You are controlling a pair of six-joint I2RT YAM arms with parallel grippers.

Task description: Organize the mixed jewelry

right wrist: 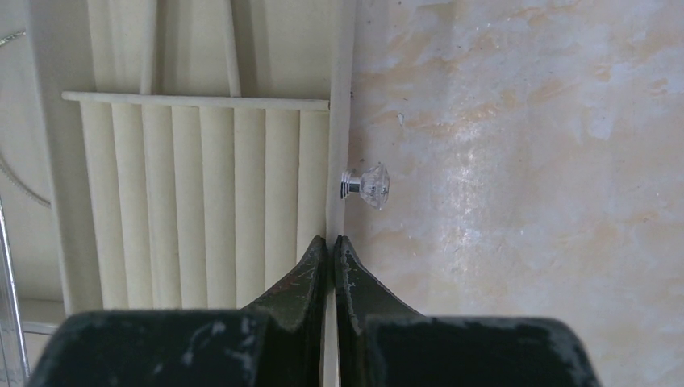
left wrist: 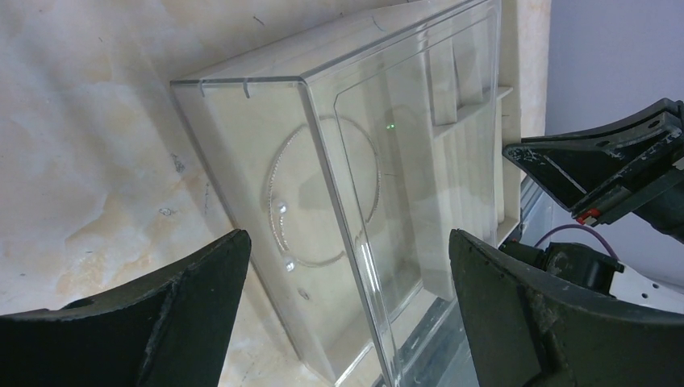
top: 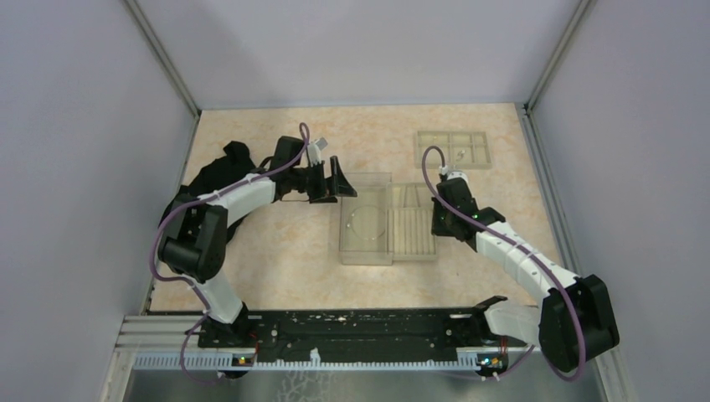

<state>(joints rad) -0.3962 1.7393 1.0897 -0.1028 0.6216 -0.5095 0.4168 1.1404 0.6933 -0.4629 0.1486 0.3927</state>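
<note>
The thin silver wire hoop (top: pixel 367 222) lies inside the clear plastic box (top: pixel 366 219). Through the clear wall in the left wrist view I see the hoop (left wrist: pixel 278 173) with two small shiny beads (left wrist: pixel 283 208) on it. My left gripper (top: pixel 335 178) is open wide and empty, and hovers at the box's far left corner (left wrist: pixel 348 242). My right gripper (top: pixel 437 224) is shut (right wrist: pixel 332 239) with the right rim of the ridged beige tray (right wrist: pixel 202 210) pinched between its fingers. A tiny silver piece (top: pixel 461 154) lies in the compartmented tray (top: pixel 453 134).
A small crystal knob (right wrist: pixel 367 185) sticks out of the ridged tray's right side, just beyond my right fingertips. The ridged tray (top: pixel 413 222) adjoins the clear box. The compartmented tray stands at the back right. Grey walls enclose the table on three sides.
</note>
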